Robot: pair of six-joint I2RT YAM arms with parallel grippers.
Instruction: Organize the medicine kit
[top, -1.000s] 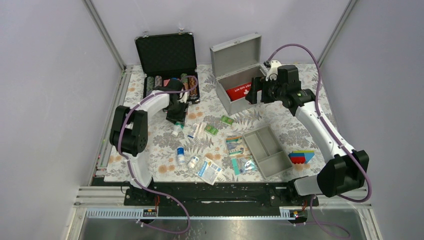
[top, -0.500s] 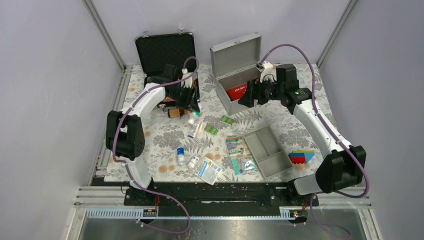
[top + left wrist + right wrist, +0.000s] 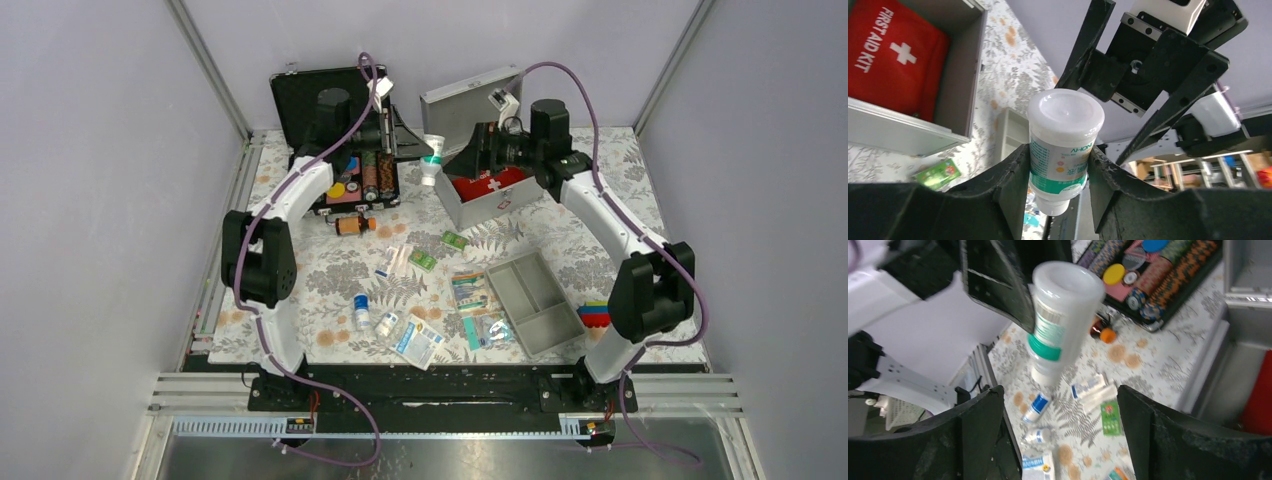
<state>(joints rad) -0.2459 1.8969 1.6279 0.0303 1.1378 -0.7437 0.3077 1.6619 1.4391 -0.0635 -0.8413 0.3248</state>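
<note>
The medicine kit box stands open at the back with its lid up and a red pouch inside; its wall also shows in the left wrist view. Its grey divided tray lies on the table in front. My left gripper is shut on a white bottle with a green band, held in the air left of the box; the grip is plain in the left wrist view. My right gripper is open and faces that bottle without touching it.
A black case of poker chips stands open at the back left. A brown bottle lies in front of it. Small vials, sachets and green packs are scattered mid-table. A coloured block set lies at the right.
My left gripper has lifted the white bottle off the table and carried it back and right, toward the box. My right gripper has swung left over the box to face it.
</note>
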